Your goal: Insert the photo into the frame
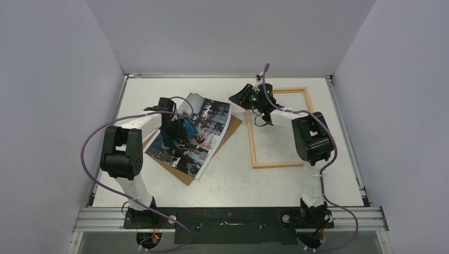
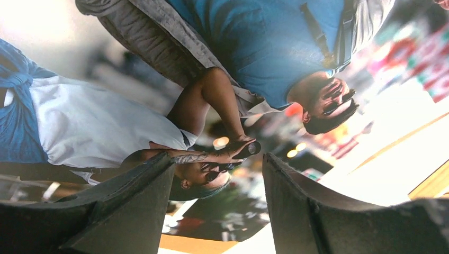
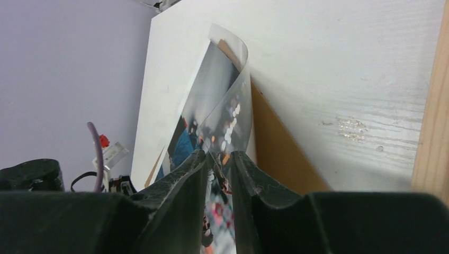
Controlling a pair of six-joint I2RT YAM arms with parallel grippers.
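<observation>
Bare table [image 1: 233, 180] separates the curled, glossy photo [image 1: 209, 127] from the frame [image 3: 430, 106]. Left gripper [image 2: 217, 159] hangs released; right gripper [image 3: 218, 156] straddles the photo edge, grip unclear.

Brown backing board [image 1: 232, 127] lies flat and askew, left of centre on the white surface [image 1: 233, 177]; its near, left and right corners show. Small scuff [image 3: 349, 126] in the surface paint. Pale lilac walls [image 1: 53, 79] on three sides. Aluminium rail [image 1: 100, 218] runs along the near edge.

Top camera looks down; both wrist views (close in) share the photo [image 1: 210, 126].
</observation>
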